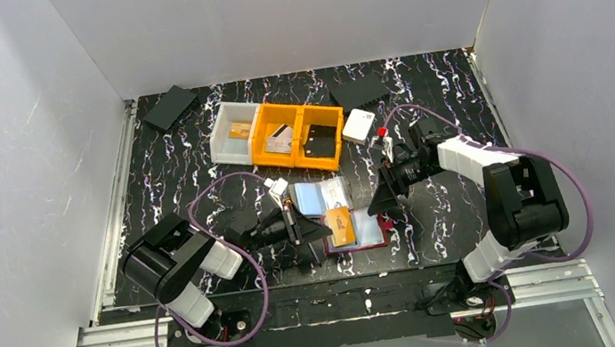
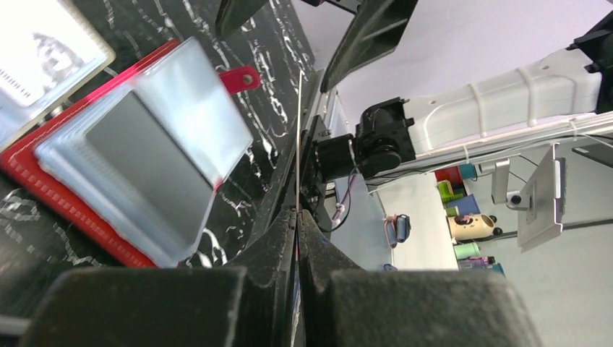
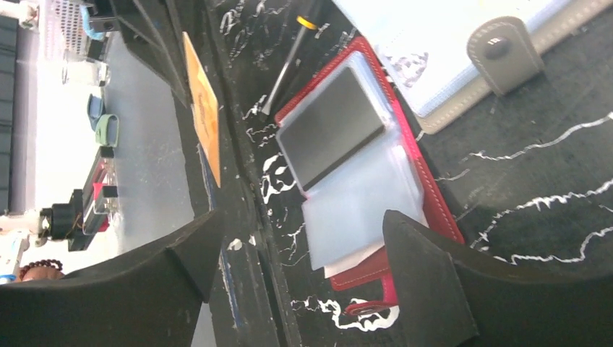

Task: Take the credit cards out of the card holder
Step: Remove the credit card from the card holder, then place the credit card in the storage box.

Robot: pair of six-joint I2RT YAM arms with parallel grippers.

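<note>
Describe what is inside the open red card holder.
Inside the red card holder, a grey card shows through one of the clear sleeves; the sleeve beside it looks empty. Sleeves stacked underneath are covered, so any cards there cannot be seen.

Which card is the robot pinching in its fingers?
The orange plastic card, clamped in the left gripper. The grey card sits inside the red card holder.
</note>
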